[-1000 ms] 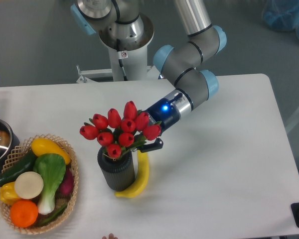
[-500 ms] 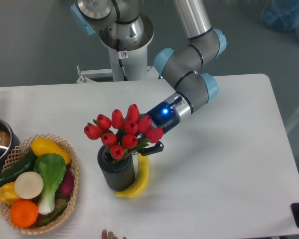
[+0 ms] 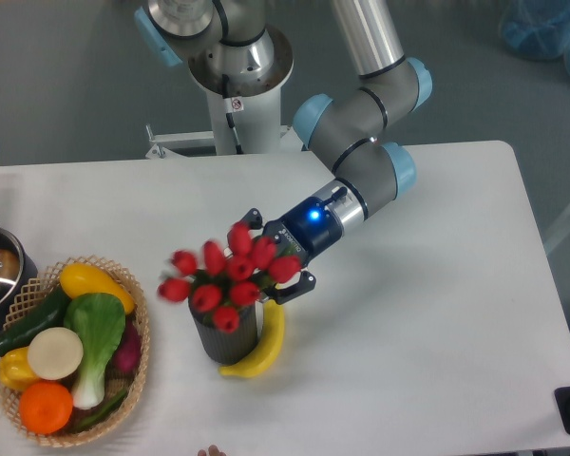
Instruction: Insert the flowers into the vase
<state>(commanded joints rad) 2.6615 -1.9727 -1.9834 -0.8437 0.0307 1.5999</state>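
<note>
Just left of the hand, blurred flowers top the vase.

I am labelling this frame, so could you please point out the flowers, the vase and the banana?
flowers [image 3: 230, 271], fixed camera, on a red bud mid-bunch, blurred.
vase [image 3: 230, 342], fixed camera, on its ribbed dark side below the buds.
banana [image 3: 272, 334], fixed camera, on the yellow curve right of the vase.

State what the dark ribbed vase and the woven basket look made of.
Dark grey ribbed cylinder vase: likely rubber or matte plastic, since its ridged wall shows no shine. Tan woven basket: seemingly wicker or rattan, with open plaited strands at the rim.
</note>
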